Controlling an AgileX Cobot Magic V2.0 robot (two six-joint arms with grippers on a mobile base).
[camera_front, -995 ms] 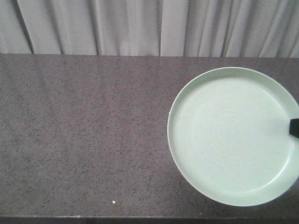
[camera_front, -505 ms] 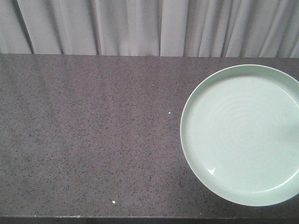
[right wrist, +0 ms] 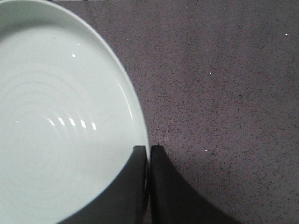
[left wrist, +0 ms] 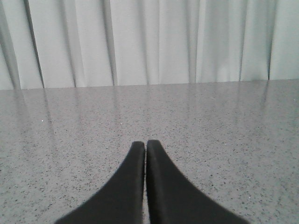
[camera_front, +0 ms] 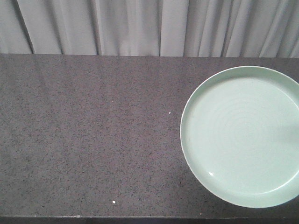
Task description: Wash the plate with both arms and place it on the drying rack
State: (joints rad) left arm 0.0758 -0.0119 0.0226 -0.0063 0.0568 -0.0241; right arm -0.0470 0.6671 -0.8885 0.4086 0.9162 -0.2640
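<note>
Right pincer (right wrist: 148, 154) was on the plate (right wrist: 56, 116). It was nipped nearly shut across the raised rim, one finger over the mint-green face and the other outside over the dark speckled table (camera_front: 93, 130). In my right wrist view the plate's body spread away to the left and upper left of that grip, and bare table ran off to the right. So the whole weight hung to one side of my hold.

In the front view the plate filled the right side of the frame, with its far right edge cut off by the border. It was raised off the table.

Left pincer (left wrist: 145, 147) was closed tip to tip on nothing, low over bare table, pointing at the grey curtain (camera_front: 140, 28). No plate showed anywhere in its view.

My right arm was clearly the nearer one; it already had the rim. By my reckoning, the left would need to come across toward the plate's free edge for a two-armed wash. The plate is round, so it has no long axis to line up on. The drying rack was not in any view.
</note>
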